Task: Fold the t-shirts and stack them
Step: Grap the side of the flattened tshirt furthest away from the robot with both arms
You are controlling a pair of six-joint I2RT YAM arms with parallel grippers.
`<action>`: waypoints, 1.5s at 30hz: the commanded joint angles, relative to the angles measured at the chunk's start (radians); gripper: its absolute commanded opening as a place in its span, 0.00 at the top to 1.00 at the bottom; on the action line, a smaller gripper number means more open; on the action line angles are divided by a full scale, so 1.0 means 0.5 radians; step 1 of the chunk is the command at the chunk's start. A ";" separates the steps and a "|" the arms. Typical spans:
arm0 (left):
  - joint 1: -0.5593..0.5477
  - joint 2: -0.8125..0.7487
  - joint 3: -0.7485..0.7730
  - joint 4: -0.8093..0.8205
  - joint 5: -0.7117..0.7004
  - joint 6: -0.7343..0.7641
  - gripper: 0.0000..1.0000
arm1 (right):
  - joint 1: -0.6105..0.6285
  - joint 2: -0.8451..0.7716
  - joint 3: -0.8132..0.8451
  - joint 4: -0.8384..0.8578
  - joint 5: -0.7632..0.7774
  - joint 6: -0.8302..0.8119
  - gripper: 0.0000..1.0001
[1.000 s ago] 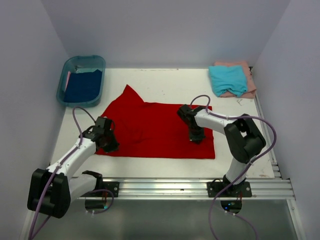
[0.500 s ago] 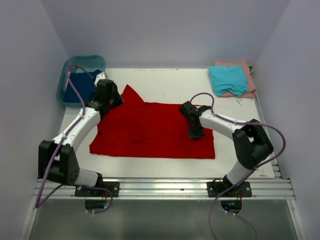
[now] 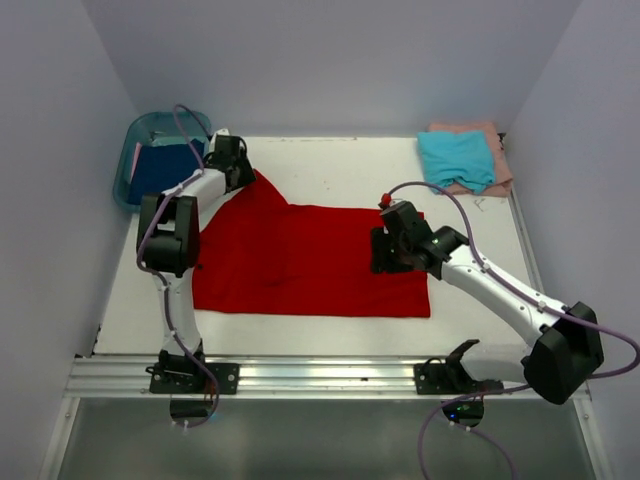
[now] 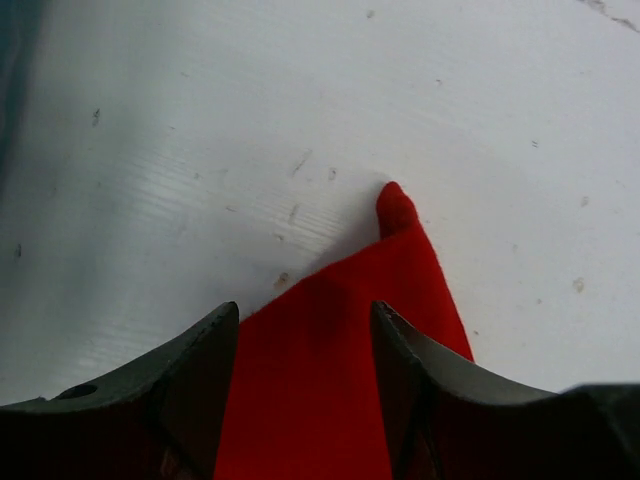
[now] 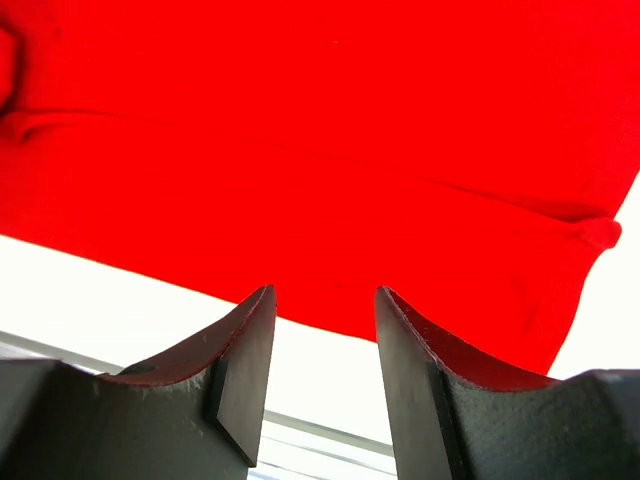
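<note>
Top external view: the red t-shirt (image 3: 310, 260) lies flat on the counter (image 3: 340, 160), long axis left-right. Left jaws, parted, sit at its sleeve tip (image 4: 395, 205) toward the far-left corner; right jaws, parted, over its right end.

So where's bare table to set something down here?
Free: the far strip of table between the tub and the teal t-shirt stacked on the pink t-shirt; the near strip between the red t-shirt and the rail. Crowded: the far-left corner, where the left pincer hangs beside the tub.
</note>
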 commanded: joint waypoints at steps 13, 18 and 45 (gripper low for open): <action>0.221 0.267 0.146 0.621 0.693 0.076 0.41 | 0.012 -0.177 -0.108 -0.062 -0.022 -0.046 0.53; 0.282 0.375 0.223 0.627 1.053 -0.034 0.44 | 0.012 -0.119 -0.093 -0.087 0.027 -0.040 0.54; 0.470 0.682 0.339 1.234 2.235 -0.671 0.62 | 0.009 -0.060 -0.114 -0.077 0.083 -0.027 0.60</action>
